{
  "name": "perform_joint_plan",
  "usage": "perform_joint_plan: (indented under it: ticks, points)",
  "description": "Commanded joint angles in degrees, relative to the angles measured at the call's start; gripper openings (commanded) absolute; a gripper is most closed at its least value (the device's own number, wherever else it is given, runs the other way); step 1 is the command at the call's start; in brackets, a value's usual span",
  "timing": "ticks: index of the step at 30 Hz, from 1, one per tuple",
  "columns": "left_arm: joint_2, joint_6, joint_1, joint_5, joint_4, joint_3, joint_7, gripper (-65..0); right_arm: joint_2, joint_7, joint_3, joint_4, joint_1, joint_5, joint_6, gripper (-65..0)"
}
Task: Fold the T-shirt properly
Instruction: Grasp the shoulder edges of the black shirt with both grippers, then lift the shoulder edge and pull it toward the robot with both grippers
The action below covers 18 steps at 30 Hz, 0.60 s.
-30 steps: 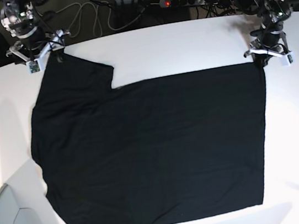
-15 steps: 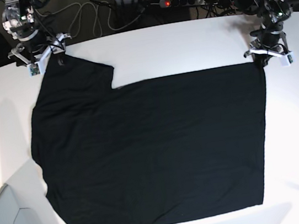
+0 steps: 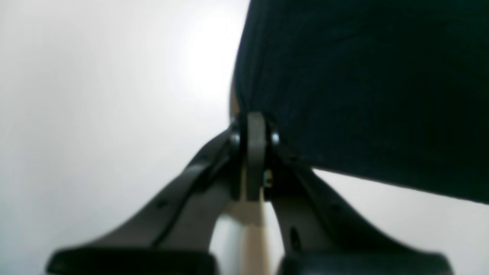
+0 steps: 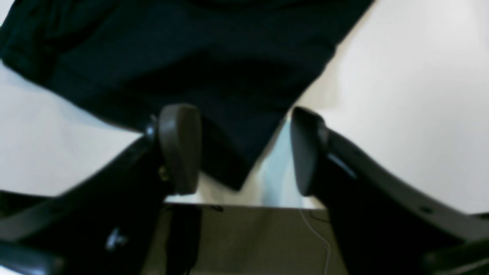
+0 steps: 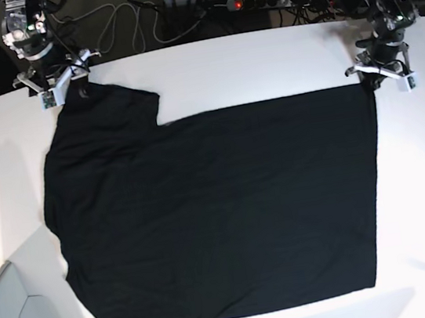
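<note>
A black T-shirt (image 5: pixel 219 205) lies spread flat across the white surface (image 5: pixel 263 65), covering most of it. At the far right corner of the cloth, the left pincer (image 3: pixel 254 130) is clamped tight on the hem. At the far left edge of the surface, the right pincer (image 4: pixel 244 149) stands apart, its pads (image 4: pixel 179 147) straddling a sleeve corner without pinching it.

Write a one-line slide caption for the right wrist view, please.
Right gripper, jaws apart, straddles a corner of the large black cloth T-shirt at the white table edge.
</note>
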Motion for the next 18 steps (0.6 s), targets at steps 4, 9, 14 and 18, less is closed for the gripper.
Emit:
perform_joint_plan:
  ticks: [4,9,14,18]
  points:
    - [-0.66,0.40,0.08,0.67,0.99,-0.09,0.55,-65.0,0.02,-5.45,-0.19,-0.79,-1.24,-0.88,1.86,-53.4]
    - [-0.66,0.40,0.17,0.67,0.99,-0.09,0.55,-65.0,0.02,-5.27,-0.19,-0.26,-1.59,-0.88,1.86,-64.2]
    - [-0.66,0.49,0.17,0.76,1.08,-0.09,0.55,-65.0,-0.25,-5.18,2.89,3.43,-2.55,-0.88,1.86,-64.8]
    - [-0.66,0.49,1.40,0.50,2.04,-0.09,0.55,-65.0,-0.25,-5.18,4.47,10.02,-4.05,-0.88,1.86,-64.8]
